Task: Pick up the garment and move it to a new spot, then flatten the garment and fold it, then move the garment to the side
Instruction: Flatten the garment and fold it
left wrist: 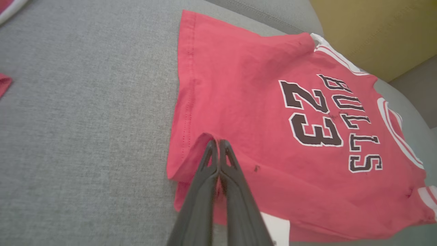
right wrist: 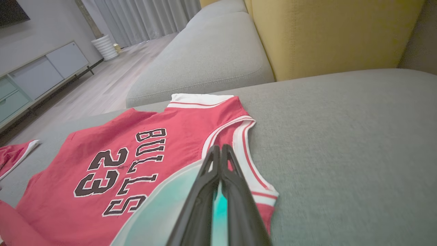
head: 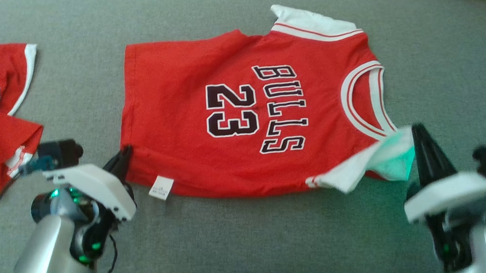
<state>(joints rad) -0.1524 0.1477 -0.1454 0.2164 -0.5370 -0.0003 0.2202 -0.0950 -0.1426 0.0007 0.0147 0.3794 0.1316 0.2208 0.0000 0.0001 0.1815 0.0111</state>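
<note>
Lower left of the head view: the left gripper [head: 122, 159], fingers pressed together on the near hem corner of the red jersey [head: 211, 109]; in the left wrist view the cloth puckers into a small raised fold around the tips. Lower right: the right gripper [head: 417, 134], likewise closed, pinching the white armhole trim [head: 346, 176], which stands a little off the seat and is tinted green by the gripper's light. The jersey lies across the centre of the frame, print upward, hem to the left and neck to the right, nearly flat; a white label [head: 161, 187] protrudes from its near edge. The fabric appears thin, light and limp, so it will probably sag between two holds. The stitched hem and banded armholes, being doubled, likely offer the firmest purchase. Support: a grey woven sofa cushion [head: 261, 247], soft and probably slightly clinging to cloth dragged over it. A second red garment [head: 0, 109] lies crumpled at the left edge, well apart. Beyond, in the right wrist view: a yellow back cushion [right wrist: 334, 34], pale floor [right wrist: 102, 85], a low cabinet [right wrist: 41, 71] and curtains [right wrist: 143, 17].
</note>
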